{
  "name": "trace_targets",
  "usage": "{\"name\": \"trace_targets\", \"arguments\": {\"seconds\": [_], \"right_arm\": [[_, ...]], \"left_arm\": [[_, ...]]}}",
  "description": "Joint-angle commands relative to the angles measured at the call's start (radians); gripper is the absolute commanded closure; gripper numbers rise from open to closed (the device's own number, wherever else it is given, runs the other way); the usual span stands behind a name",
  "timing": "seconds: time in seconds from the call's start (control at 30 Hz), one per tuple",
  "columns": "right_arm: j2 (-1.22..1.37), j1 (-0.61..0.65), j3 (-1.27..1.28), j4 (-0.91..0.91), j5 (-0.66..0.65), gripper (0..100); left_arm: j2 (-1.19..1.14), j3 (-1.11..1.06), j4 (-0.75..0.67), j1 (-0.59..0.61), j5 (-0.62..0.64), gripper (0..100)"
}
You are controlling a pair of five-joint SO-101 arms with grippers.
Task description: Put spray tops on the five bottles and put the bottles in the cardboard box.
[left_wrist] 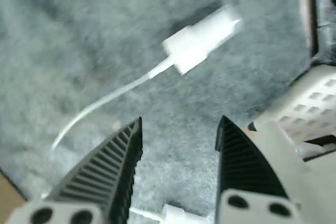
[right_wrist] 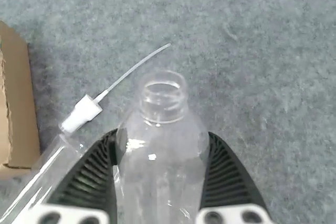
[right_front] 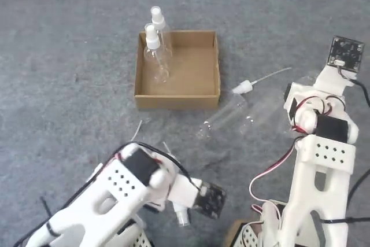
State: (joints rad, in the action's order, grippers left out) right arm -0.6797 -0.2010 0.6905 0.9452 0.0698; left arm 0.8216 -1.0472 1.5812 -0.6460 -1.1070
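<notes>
Capping step, I judge. Right gripper (right_wrist: 163, 137) is clamped on an uncapped clear bottle (right_wrist: 160, 156), right of the cardboard box (right_front: 176, 99). Left gripper (left_wrist: 178, 124) is part open and empty above a spray top (left_wrist: 199, 40) on the near carpet. Next: lower and pinch its head.

Two bottles (right_front: 156, 56) stand in the box (right_front: 191, 93), a top (right_front: 244, 87) lies right of it, and a third bottle (right_front: 222, 118) lies just before the top.

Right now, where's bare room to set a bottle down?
Bare carpet left of the cardboard box, and the box's right half. Two capped bottles occupy its left. Crowded right of the box: loose spray top, lying bottles.
</notes>
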Motion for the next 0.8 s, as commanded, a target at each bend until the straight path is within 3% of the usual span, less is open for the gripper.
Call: {"name": "trace_targets", "arguments": {"seconds": [0.0, 0.5, 0.77], "right_arm": [[-0.042, -0.050, -0.014, -0.035, 0.009, 99.1], [-0.035, -0.054, -0.014, -0.038, 0.008, 99.1], [-0.033, -0.053, -0.015, -0.038, 0.005, 99.1]], "left_arm": [[-0.054, 0.064, 0.008, -0.094, -0.009, 79], [-0.344, 0.048, -0.230, -0.265, -0.008, 79], [-0.453, 0.048, -0.350, -0.287, -0.006, 79]]}}
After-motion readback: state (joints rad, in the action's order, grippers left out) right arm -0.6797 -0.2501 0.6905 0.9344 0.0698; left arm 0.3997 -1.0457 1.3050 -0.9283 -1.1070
